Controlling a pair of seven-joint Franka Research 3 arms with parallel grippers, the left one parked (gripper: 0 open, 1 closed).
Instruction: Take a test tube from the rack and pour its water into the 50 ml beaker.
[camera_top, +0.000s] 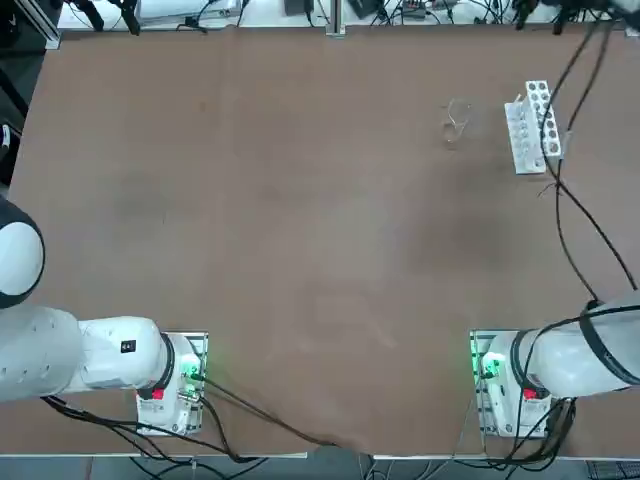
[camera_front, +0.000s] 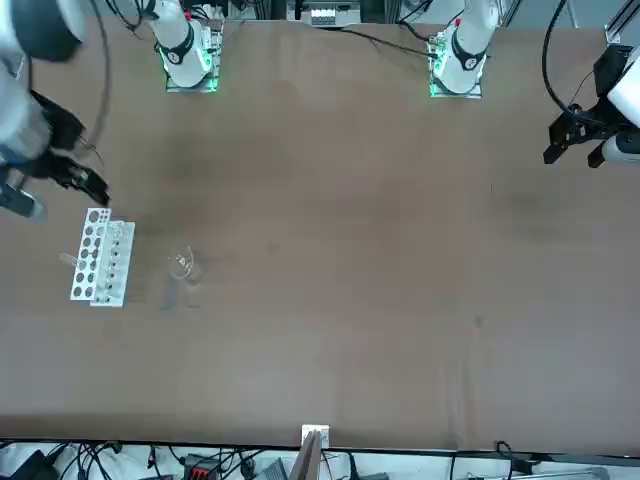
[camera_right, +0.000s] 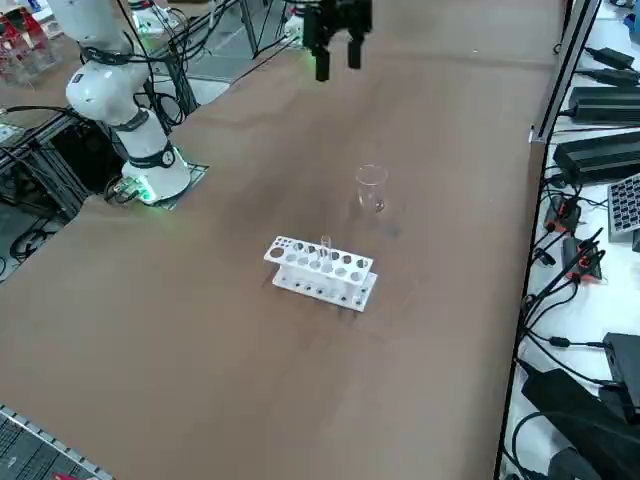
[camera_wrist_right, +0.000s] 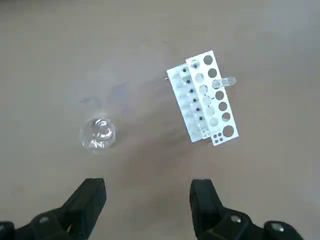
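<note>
The right arm reaches out from its base at the top view's 5 o'clock corner, its white links leaving that picture's right edge. In the front view its dark wrist hangs at 9 o'clock. The right claw (camera_wrist_right: 147, 197) points down above the surface, empty, its two black fingers (camera_wrist_right: 92, 197) set wide apart with bare surface between them.

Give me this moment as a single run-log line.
right gripper: open, empty, above table | thin clear test tube: in small white plastic rack | tiny transparent glass beaker: beside rack, upright | stage: approach
</note>
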